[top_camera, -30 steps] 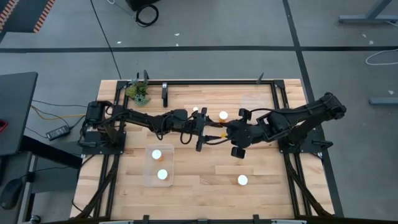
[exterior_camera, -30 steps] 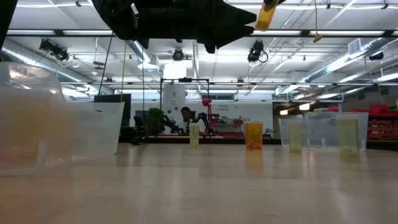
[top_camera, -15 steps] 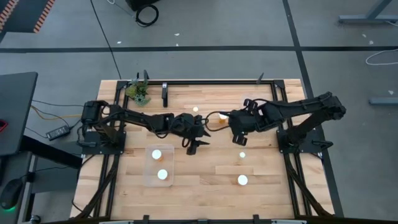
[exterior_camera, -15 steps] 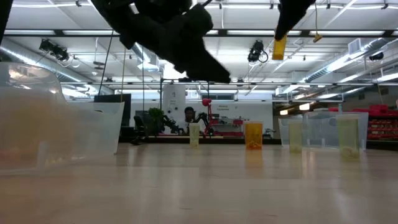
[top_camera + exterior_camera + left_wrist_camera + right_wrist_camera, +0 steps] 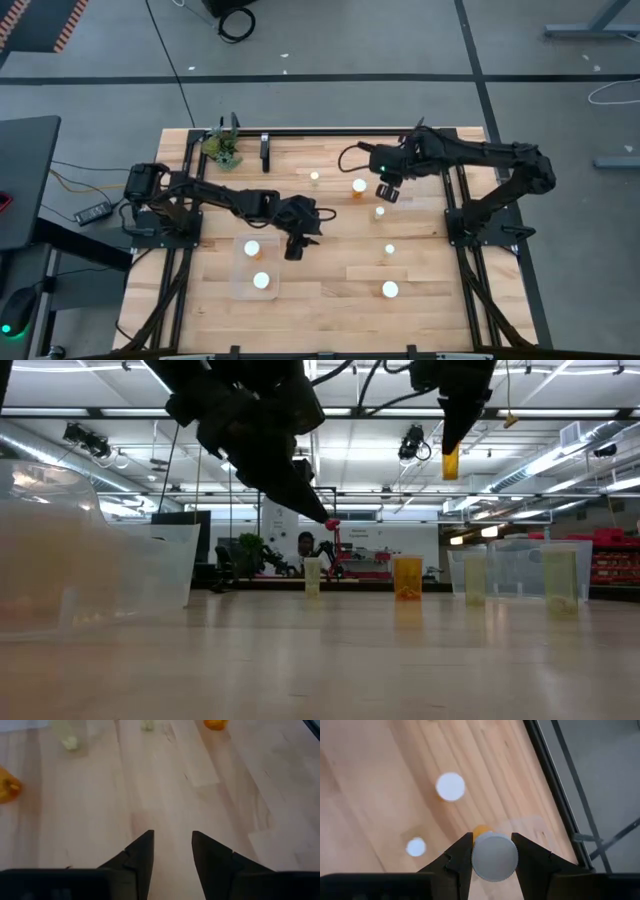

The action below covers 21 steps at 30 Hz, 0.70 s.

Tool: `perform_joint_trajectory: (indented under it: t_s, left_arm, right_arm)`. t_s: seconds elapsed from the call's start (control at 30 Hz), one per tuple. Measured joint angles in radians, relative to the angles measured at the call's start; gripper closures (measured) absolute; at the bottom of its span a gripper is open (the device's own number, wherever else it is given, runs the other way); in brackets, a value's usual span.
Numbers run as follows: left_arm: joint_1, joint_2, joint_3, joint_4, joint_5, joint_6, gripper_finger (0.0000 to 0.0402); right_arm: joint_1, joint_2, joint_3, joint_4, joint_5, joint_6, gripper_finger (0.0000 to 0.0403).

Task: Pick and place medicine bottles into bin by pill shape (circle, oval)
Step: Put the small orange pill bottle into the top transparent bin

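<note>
While the right gripper [image 5: 491, 851] has a medicine bottle [image 5: 494, 856] pinched by its white cap between both dark fingers, this looks like the carry step, with the drop still to come. The cap is round with a ribbed edge, and a sliver of amber body peeks out behind it. In the low view the same bottle hangs high off the table, a small translucent orange tube under the arm.

To the right of that bottle sits a faint clear bin [image 5: 412, 163] at the back right of the wooden table [image 5: 330, 275], see-through plastic and pretty hard to spot. My guess is the next move is lining up over its opening, lowering a bit and letting go so the bottle doesn't bounce out. Which pill shape it holds, I can't tell.

The left gripper [image 5: 172, 851] hangs near the table's middle with nothing in it, its tapered dark fingers standing apart over bare pale planks.

Other bottles stand scattered: two white caps in the clear left bin [image 5: 256, 267], one loose near the front right [image 5: 390, 289], more further back around the middle [image 5: 359, 185]. They're smooth round plastic, light and easy to tip.

Way in the back left corner there's a small green plant [image 5: 222, 148].
</note>
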Motion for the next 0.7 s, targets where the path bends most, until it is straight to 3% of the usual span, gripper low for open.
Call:
perform_joint_trajectory:
  t_s: [0.7]
  left_arm:
    - [-0.063,0.000,-0.001,-0.076,0.000,-0.077,0.0277]
  right_arm:
    - [-0.318,-0.002,-0.012,0.015,-0.087,-0.157,0.0268]
